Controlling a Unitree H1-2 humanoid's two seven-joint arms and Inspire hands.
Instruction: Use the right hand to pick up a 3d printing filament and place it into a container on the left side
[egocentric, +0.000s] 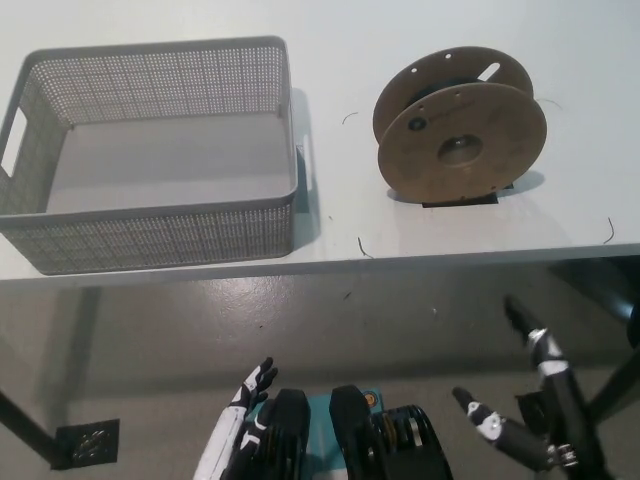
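A brown cardboard filament spool (460, 128) stands upright on its edge on the white table (330, 50), at the right. An empty grey mesh basket (150, 235) sits on the table's left side. My black right hand (530, 405) is below the table's front edge at the lower right, open with fingers spread, well short of the spool. My white left hand (245, 425) rests low at the bottom left of centre, away from the table, fingers apart and holding nothing.
The table's front edge (320, 268) runs across the middle of the picture, with grey floor below it. A black table foot plate (85, 443) lies on the floor at the lower left. Thin filament scraps (362, 247) lie near the edge.
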